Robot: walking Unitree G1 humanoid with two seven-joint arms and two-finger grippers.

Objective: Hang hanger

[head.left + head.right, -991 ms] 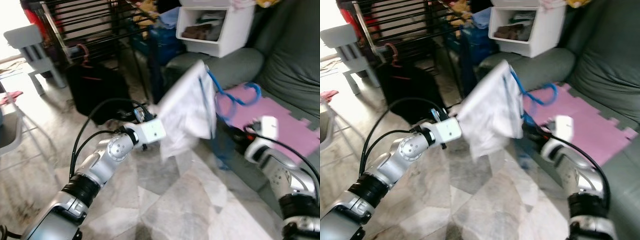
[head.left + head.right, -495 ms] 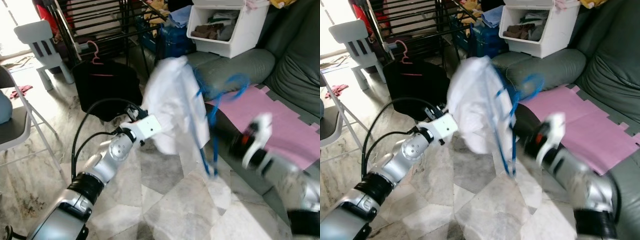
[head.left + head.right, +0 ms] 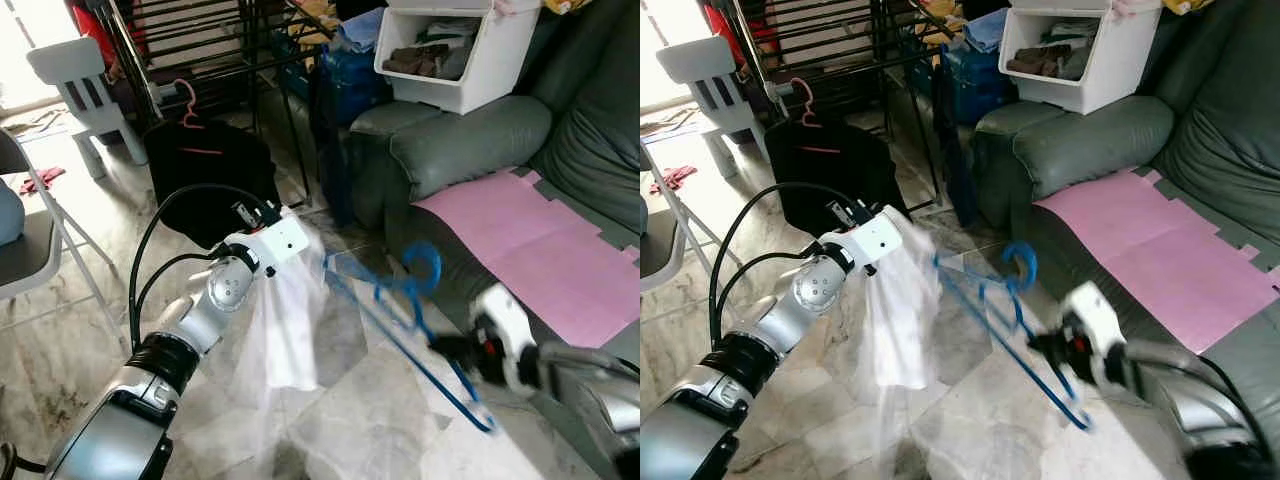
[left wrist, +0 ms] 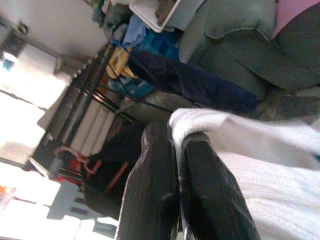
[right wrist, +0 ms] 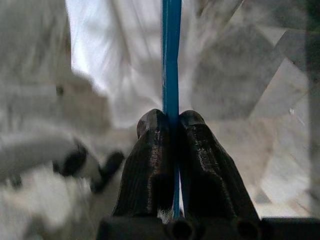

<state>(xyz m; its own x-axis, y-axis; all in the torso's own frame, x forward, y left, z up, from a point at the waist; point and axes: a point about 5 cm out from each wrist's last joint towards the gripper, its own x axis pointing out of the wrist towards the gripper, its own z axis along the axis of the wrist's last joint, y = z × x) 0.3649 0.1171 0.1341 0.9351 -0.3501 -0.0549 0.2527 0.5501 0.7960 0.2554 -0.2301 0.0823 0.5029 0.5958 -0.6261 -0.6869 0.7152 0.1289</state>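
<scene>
A humanoid robot stands on a marble floor (image 3: 360, 420) before a grey-green sofa (image 3: 470, 150), both arms raised over the tiles. Its left gripper (image 4: 175, 150), out in front of the sofa's armrest, has its two black fingers (image 4: 152, 190) pressed together on a fold of a white garment (image 3: 285, 330), which hangs limp from the pinch toward the floor. The right gripper (image 5: 170, 122), nearer the sofa's front edge, is clamped tight on a thin bar of a blue hanger (image 3: 405, 300); the hanger sits tilted between the two arms, its hook (image 3: 425, 262) pointing up toward the sofa and its long lower bar slanting down past the gripper to the floor side. One end of the hanger reaches just beside the hanging garment; whether it touches the cloth cannot be told through the blur. A pink mat (image 3: 545, 250) lies across the sofa seat and a white storage bin (image 3: 455, 55) of clothes rests on the armrest. Off the sofa's far end stands a black drying rack (image 3: 200, 45), with a dark garment on a pink hanger (image 3: 185, 100) below it and a white child's chair (image 3: 75, 85) further off
</scene>
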